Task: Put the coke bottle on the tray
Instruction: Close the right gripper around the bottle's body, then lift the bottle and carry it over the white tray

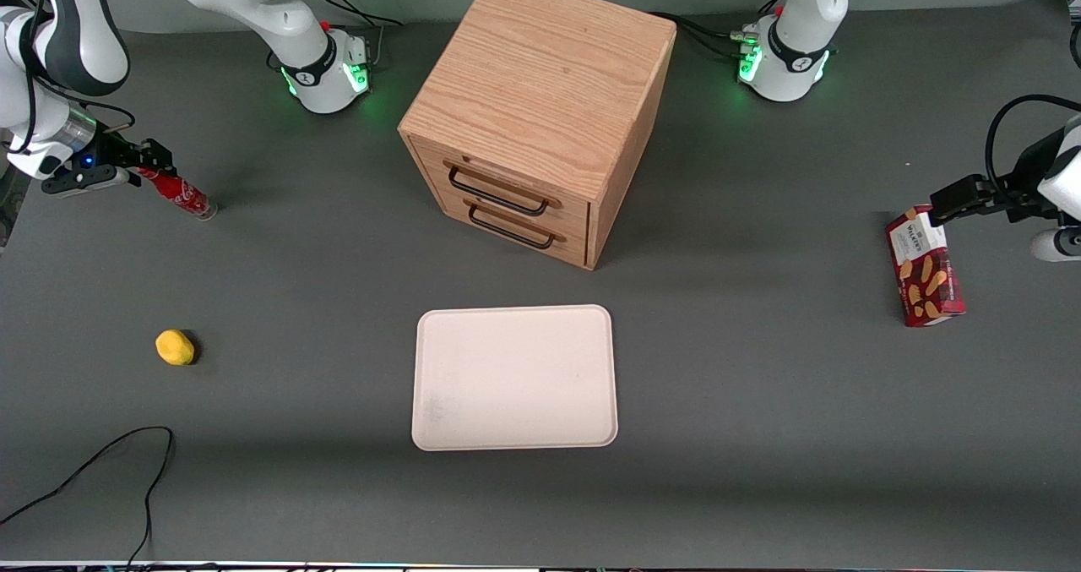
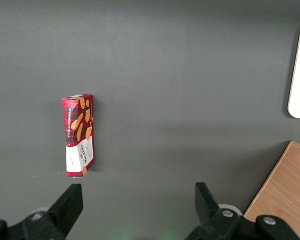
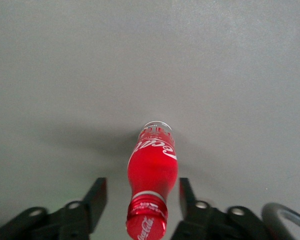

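The coke bottle (image 1: 179, 193) is small, red and red-capped, and lies toward the working arm's end of the table. It stands upright, its clear base on the grey table and its cap up at my right gripper (image 1: 150, 168). In the right wrist view the bottle (image 3: 153, 170) sits between the two black fingers (image 3: 96, 194), with a gap showing on each side of its neck, so the gripper (image 3: 141, 196) is open around it. The cream-white tray (image 1: 514, 378) lies flat mid-table, nearer the front camera than the cabinet and well away from the bottle.
A wooden drawer cabinet (image 1: 540, 107) stands above the tray in the front view. A small yellow object (image 1: 175, 347) and a black cable (image 1: 101, 479) lie nearer the front camera than the bottle. A red biscuit box (image 1: 925, 266) lies toward the parked arm's end.
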`<state>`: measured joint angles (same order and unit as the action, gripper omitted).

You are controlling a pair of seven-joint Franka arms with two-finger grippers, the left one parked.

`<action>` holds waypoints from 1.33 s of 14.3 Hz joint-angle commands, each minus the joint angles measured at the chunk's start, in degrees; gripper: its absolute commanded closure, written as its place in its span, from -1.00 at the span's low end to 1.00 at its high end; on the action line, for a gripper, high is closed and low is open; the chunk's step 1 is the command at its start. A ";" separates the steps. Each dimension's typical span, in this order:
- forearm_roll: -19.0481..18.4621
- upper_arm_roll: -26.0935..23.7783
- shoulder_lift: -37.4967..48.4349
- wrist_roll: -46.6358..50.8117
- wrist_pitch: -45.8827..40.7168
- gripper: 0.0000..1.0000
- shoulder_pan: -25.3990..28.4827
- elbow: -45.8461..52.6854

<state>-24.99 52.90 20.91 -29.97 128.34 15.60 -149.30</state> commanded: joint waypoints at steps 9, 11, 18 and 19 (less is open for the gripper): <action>-1.12 -1.21 -1.05 -0.01 -4.22 0.94 1.18 1.54; 0.02 -6.55 -1.83 1.92 -7.82 0.94 1.18 5.49; 20.74 -21.95 -21.23 -0.17 -32.14 0.94 1.01 41.39; 22.86 -22.75 -24.83 -0.27 -36.10 0.94 1.01 47.89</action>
<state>-7.63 31.02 7.31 -27.72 100.56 16.44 -117.09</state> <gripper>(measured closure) 0.678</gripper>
